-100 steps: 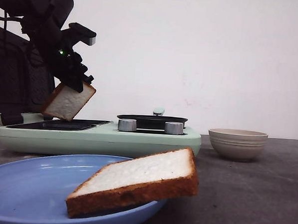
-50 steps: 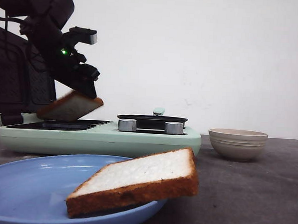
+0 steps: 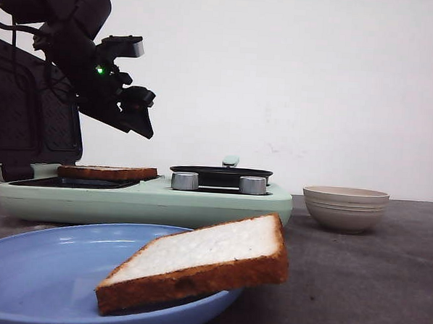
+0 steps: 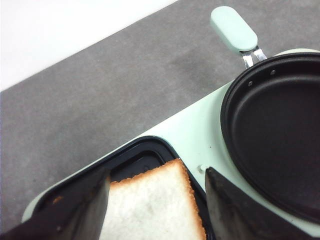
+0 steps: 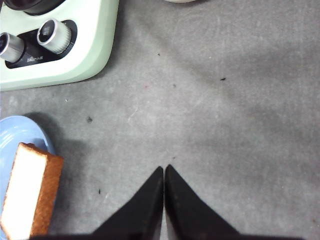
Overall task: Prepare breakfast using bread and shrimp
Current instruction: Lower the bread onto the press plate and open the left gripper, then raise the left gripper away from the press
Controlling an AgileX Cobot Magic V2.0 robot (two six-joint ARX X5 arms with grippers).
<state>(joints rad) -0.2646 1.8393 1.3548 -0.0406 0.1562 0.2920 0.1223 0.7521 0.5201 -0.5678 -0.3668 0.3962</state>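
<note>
Released bread slice (image 3: 108, 173) now lies flat on the cooker's griddle (image 4: 137, 157); left hand (image 4: 156, 200) wide above, right hand (image 5: 164, 172) pinched over grey worktop (image 5: 225, 125)

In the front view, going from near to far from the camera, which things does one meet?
Blue plate carrying a bread slice → mint-green cooker with a second bread slice on its griddle and a black pan. The beige bowl's depth is unclear.

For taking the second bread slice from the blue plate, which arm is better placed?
Probably the right. Its claw, shut and empty, hangs above the table beside the blue plate holding that slice. The left claw is open over the slice on the grill plate, farther away.
</note>
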